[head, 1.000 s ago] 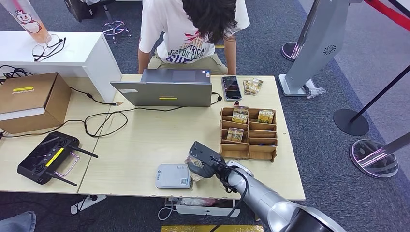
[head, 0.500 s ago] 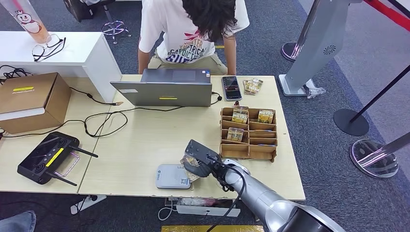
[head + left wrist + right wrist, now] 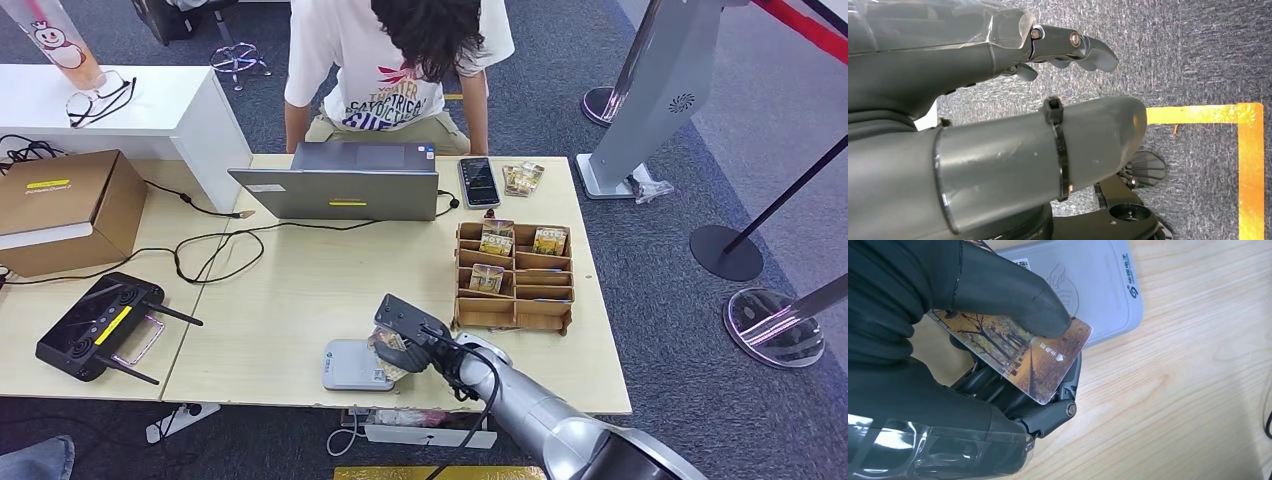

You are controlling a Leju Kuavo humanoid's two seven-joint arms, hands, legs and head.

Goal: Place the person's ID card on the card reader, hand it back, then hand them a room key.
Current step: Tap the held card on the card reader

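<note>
While the right hand (image 3: 405, 335) hangs low over the near edge of the pale wooden table (image 3: 300, 290), it pinches a thin rectangular card printed with an autumn avenue of trees in brown and gold (image 3: 1023, 357) between its thick thumb and the darker fingers (image 3: 1013, 395) beneath. A white arrow and a line of small white characters sit near the card's free end. The card is held roughly flat and slightly tilted; its long axis runs out from the palm, and its free short edge points past the flat, rounded light-grey card reader (image 3: 356, 364) toward bare table, with one corner overlapping the reader's edge in the right wrist view. Whether card and reader touch cannot be told.

Compared with a second ago, the right hand has shifted only slightly left along the table's near edge, still at the reader's right rim, carrying the card with it; the reader has not moved.

The left hand (image 3: 1068, 47) hangs over grey carpet with its fingers loosely curled and nothing in them.

Across the table a person in a white printed T-shirt (image 3: 385, 70) leans forward behind a grey open laptop (image 3: 340, 185). A brown cardboard compartment rack holding similar cards (image 3: 515, 275) stands to the right of the hand.
</note>
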